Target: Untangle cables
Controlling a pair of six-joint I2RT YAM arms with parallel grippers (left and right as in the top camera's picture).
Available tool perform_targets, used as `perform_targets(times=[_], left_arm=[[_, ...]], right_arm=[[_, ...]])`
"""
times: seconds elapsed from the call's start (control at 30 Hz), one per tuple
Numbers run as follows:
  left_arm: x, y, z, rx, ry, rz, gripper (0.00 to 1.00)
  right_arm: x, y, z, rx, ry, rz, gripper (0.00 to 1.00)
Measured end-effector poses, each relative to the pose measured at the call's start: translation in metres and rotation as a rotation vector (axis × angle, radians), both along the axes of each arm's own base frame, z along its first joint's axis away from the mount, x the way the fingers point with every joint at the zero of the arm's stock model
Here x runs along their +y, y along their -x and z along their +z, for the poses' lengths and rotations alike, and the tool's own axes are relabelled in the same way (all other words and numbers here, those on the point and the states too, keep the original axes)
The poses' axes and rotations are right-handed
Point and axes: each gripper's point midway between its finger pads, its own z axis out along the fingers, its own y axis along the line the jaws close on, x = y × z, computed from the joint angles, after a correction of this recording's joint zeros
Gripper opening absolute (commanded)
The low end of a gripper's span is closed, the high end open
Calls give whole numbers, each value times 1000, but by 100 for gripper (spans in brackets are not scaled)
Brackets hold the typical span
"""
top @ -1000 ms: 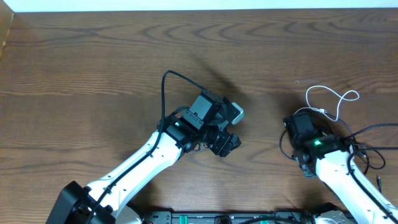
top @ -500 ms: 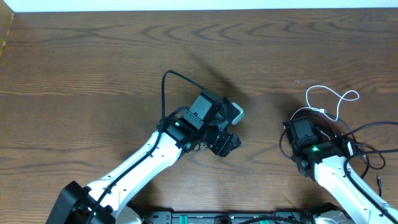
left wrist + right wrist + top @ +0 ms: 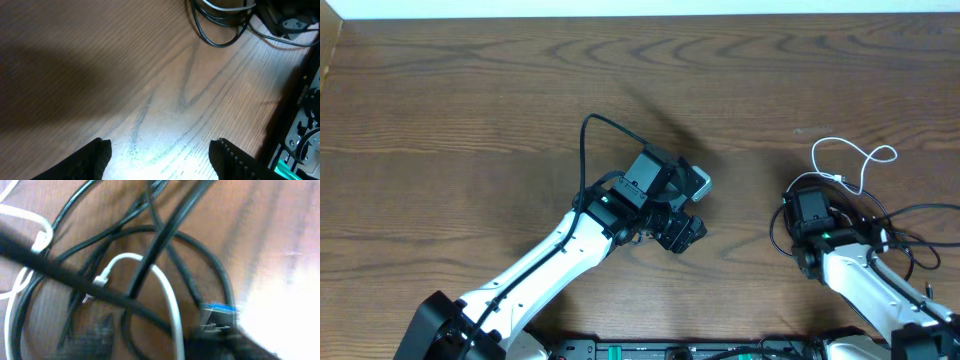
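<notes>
Dark wood-grain table (image 3: 470,100), white strip (image 3: 620,6) beyond

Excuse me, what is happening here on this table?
Two robot arms are working at untangling cables on a wooden table. The right gripper is down at the tangle on the right side, where black cables cross over a white cable; whether it grips one is unclear. The left gripper hovers open over bare wood near the middle, holding nothing. The cables are not yet separated.

Treat right wrist view as blurred throughout. Note black cables (image 3: 156,247) and white cable (image 3: 170,297) cut off at frame edges. Regard right gripper (image 3: 810,203) jaw gap as hidden under wrist housing overhead. Note left gripper (image 3: 162,157) fingers (image 3: 92,161) cropped at bottom edge.
</notes>
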Motion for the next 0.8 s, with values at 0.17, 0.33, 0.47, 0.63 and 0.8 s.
perform_targets(times=[0.17,0.33,0.47,0.63,0.8], left_arm=[[0,0,0,0,0,0,68],[0,0,0,-1,0,0,68],[0,0,0,0,0,0,68],[0,0,0,0,0,0,68],[0,0,0,0,0,0,68]], right_arm=[[8,-18,-4,-37,-24,56,15],[32,-54,2,-123,-81,226,1],[70,-97,24,-263,-143,484,1],[127,-123,56,-410,-217,851,1],[158,-117,60,-417,-253,1033,1]])
